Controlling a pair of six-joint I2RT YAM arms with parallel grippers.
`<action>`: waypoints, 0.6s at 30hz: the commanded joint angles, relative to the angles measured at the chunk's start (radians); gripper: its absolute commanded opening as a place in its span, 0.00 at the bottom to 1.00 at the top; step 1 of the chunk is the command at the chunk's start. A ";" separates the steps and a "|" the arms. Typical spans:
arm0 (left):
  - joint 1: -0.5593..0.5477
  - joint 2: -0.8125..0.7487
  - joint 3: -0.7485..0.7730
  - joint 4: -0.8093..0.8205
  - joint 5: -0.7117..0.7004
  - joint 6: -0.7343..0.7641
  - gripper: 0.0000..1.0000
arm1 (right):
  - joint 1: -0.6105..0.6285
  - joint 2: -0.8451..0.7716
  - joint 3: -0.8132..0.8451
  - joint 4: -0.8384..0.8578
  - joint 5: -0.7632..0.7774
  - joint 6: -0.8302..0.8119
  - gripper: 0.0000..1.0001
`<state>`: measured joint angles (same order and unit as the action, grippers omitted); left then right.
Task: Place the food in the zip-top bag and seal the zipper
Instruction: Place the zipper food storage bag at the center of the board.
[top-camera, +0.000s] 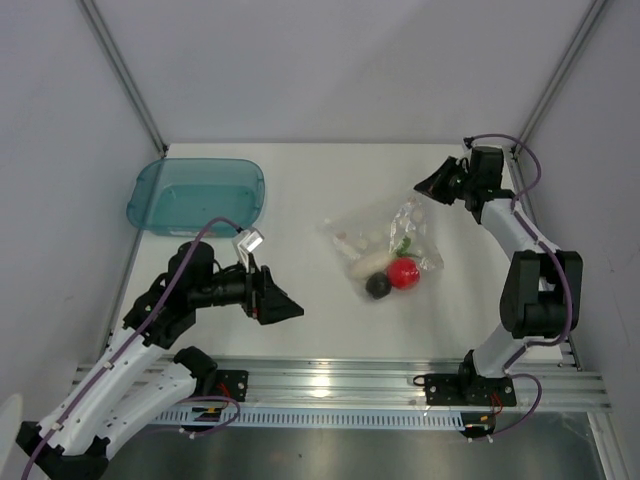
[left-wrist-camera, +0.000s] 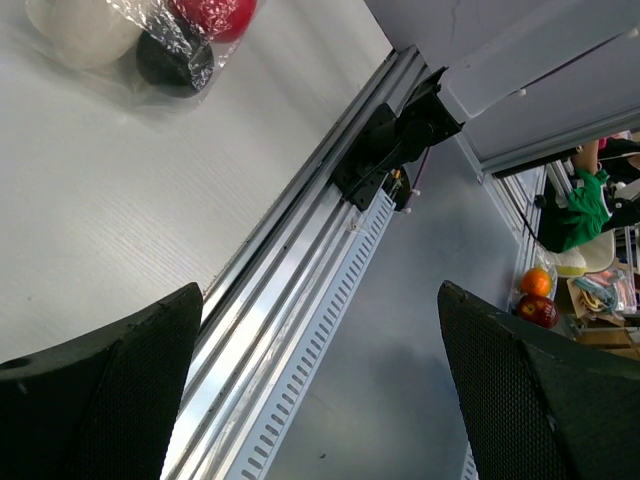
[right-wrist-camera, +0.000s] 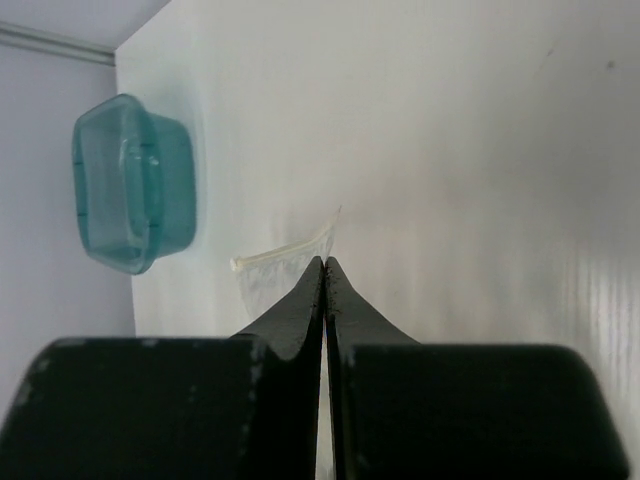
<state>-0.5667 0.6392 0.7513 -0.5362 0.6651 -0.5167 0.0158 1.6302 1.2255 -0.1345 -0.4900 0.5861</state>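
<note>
Teal tray (top-camera: 196, 196) back-left, well apart from bag (top-camera: 385, 235)

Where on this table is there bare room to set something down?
Bare white table lies between the teal tray and the zip-top bag, and along the near edge between the left pincer and the right arm. It is crowded around the bag, where the right pincer sits close.

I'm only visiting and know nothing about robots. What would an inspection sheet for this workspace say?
Surface: white table, no spills seen.
Job's things: zip-top bag mid-table; tomato, radish and dark piece under its plastic; whether sealed, unclear.
Clutter: teal tray, far left.
Grippers: left gripper fingers wide open, empty; right gripper shut, by the bag's far edge.
Cables: purple cables along both arms.
Surroundings: grey walls, metal rail.
</note>
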 joint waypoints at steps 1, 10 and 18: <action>0.005 -0.019 0.002 0.050 0.011 -0.045 0.99 | -0.007 0.093 0.058 0.059 0.073 -0.034 0.00; 0.004 -0.026 -0.006 0.036 0.018 -0.051 1.00 | -0.050 0.327 0.184 -0.002 0.160 -0.121 0.00; 0.004 -0.026 -0.023 0.041 0.014 -0.057 1.00 | -0.056 0.385 0.204 -0.016 0.263 -0.192 0.00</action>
<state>-0.5671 0.6155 0.7319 -0.5259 0.6659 -0.5549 -0.0360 1.9949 1.3739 -0.1608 -0.2913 0.4496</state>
